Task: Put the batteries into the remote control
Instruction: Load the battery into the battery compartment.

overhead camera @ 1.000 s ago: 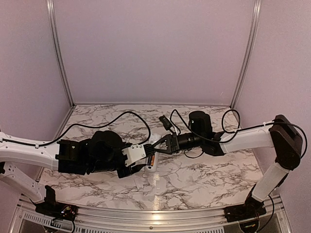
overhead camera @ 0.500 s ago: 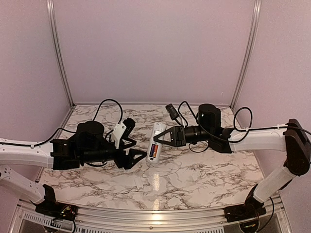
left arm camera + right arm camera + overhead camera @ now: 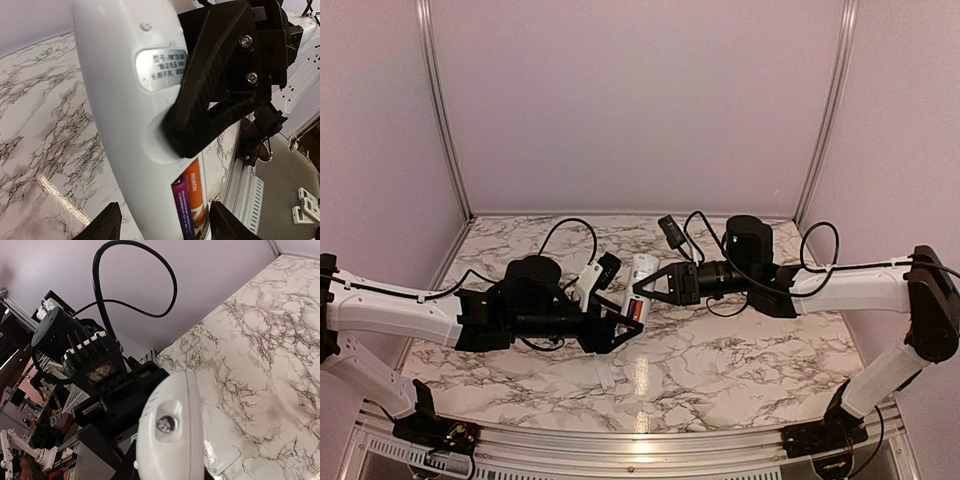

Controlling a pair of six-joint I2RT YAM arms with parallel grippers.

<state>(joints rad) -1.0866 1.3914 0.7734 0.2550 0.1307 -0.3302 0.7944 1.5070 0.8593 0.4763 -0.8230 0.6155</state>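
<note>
My right gripper [image 3: 657,284] is shut on the remote control [image 3: 642,268] and holds it in the air above the table's middle. The white back [image 3: 125,100] faces the left wrist view, with one black right finger [image 3: 215,90] across it. The battery bay is uncovered. Both batteries lie in it side by side, an orange one [image 3: 196,195] and a dark purple one [image 3: 184,212]; they show in the top view as a small coloured patch [image 3: 636,310]. My left gripper [image 3: 167,227] is open, with one finger on each side of the remote's battery end and a gap on both sides.
A small plain white flat piece [image 3: 607,375] lies on the marble table [image 3: 740,360] below the remote; it also shows in the right wrist view [image 3: 224,460]. Black cables [image 3: 570,232] loop over the back of the table. Purple walls close in three sides.
The right gripper lifted the remote a little higher and holds it up. The left gripper pulled back to the left, then came in again to the remote's battery end.
</note>
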